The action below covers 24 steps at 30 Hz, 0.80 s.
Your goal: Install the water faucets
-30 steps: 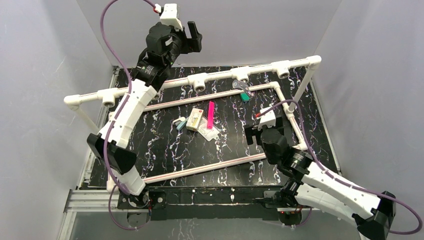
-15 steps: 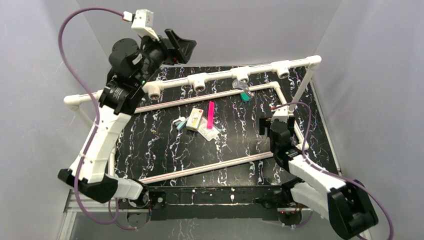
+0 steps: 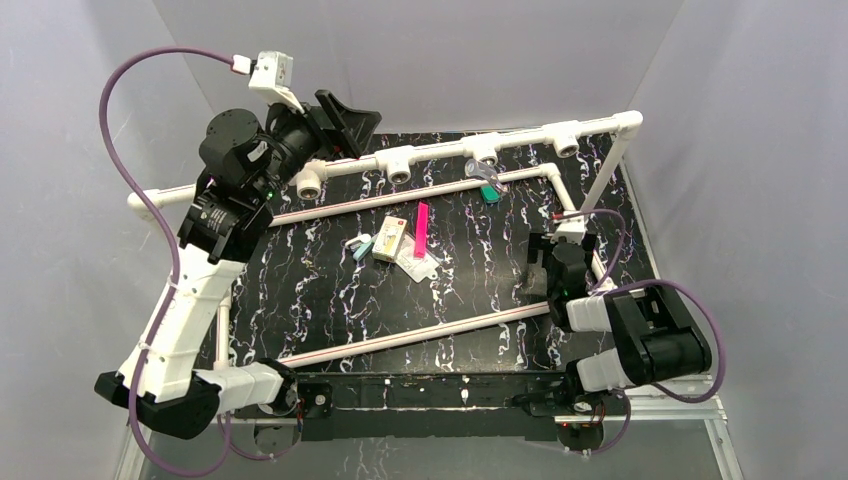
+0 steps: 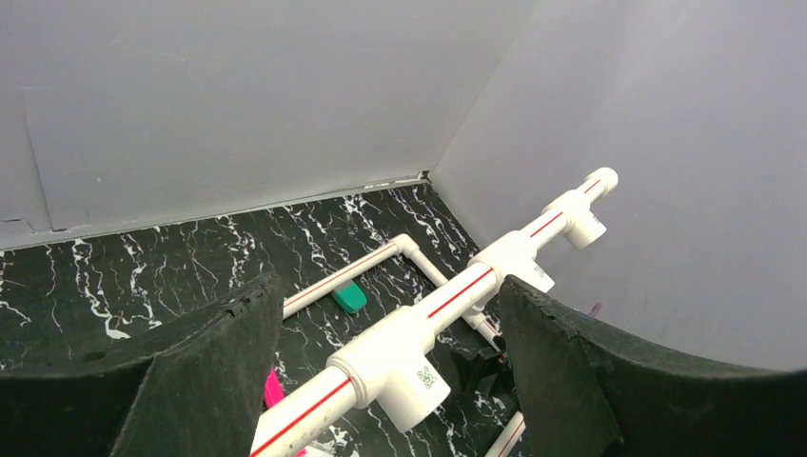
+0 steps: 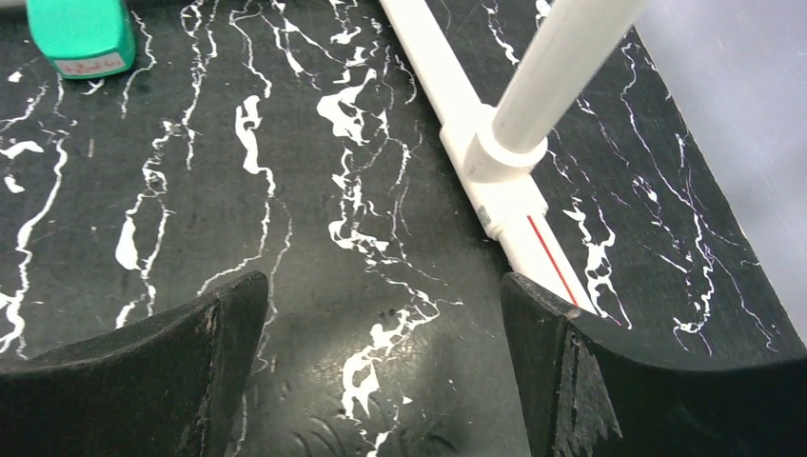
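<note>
The dark silvery water faucet point(image 3: 483, 173) hangs at the third tee socket point(image 3: 485, 150) of the raised white pipe, just above the small green piece point(image 3: 490, 193). My left gripper point(image 3: 350, 125) is open and empty, held high at the back left. In the left wrist view its jaws point(image 4: 385, 314) stand wide on either side of the pipe and a tee socket point(image 4: 404, 367) without touching; the faucet does not show there. My right gripper point(image 3: 538, 268) is open and empty, low over the table point(image 5: 381, 286), well short of the faucet.
A white pipe frame point(image 3: 420, 335) borders the black marbled table, with an upright post point(image 5: 561, 67) at the right. A pink strip point(image 3: 421, 230), a small box point(image 3: 389, 238) and a clear bag point(image 3: 418, 262) lie mid-table. The green piece also shows in the right wrist view point(image 5: 81, 36).
The left arm has swung left and raised its gripper a little. The right arm has folded back, and its gripper has shifted right.
</note>
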{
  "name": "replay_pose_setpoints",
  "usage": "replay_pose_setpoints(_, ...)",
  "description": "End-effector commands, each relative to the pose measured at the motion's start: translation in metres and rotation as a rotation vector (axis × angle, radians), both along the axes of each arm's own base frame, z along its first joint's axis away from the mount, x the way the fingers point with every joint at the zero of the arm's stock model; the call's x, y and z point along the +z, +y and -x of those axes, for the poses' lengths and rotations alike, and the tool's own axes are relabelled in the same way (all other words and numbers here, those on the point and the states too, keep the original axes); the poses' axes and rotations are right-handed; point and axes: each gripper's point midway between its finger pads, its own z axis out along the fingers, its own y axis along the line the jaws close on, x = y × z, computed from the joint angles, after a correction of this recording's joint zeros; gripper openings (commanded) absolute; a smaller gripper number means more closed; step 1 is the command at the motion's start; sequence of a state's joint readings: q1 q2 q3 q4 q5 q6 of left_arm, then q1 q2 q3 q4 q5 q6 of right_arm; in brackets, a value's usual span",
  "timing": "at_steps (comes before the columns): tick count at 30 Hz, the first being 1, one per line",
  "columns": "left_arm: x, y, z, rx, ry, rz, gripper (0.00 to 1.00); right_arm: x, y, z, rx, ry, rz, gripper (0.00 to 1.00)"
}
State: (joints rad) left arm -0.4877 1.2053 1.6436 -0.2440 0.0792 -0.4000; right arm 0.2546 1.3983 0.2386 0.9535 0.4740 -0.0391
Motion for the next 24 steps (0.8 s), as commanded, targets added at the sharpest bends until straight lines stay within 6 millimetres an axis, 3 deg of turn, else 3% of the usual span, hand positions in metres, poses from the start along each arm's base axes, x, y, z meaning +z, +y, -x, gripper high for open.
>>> replay_pose_setpoints(1, -0.001, -0.002, 0.015, -0.035, -0.018, -0.029, 0.80, 0.025, 0.001, -0.010, 0.045, -0.162, -0.047, 0.99)
replay_pose_setpoints(7, -0.008, -0.009, 0.022, -0.056, -0.021, -0.075, 0.80, 0.012, 0.001, -0.007, 0.098, -0.166, -0.082, 0.99)
replay_pose_setpoints(9, -0.013, -0.012, 0.023, -0.064, -0.016, -0.088, 0.81, 0.017, 0.003, -0.005, 0.141, -0.218, -0.095, 0.99)
replay_pose_setpoints(12, -0.021, -0.020, 0.025, -0.089, -0.006, -0.107, 0.81, 0.002, 0.004, -0.007, 0.144, -0.134, -0.097, 0.99)
replay_pose_setpoints(14, -0.025, -0.023, 0.028, -0.099, -0.004, -0.122, 0.81, 0.006, 0.004, -0.010, 0.154, -0.162, -0.098, 0.99)
replay_pose_setpoints(20, -0.023, -0.019, 0.045, -0.103, -0.024, -0.144, 0.80, -0.005, -0.004, -0.026, 0.112, -0.087, -0.148, 0.99)
replay_pose_setpoints(24, -0.015, -0.013, 0.056, -0.101, -0.058, -0.169, 0.80, -0.007, -0.006, -0.026, 0.112, -0.073, -0.156, 0.99)
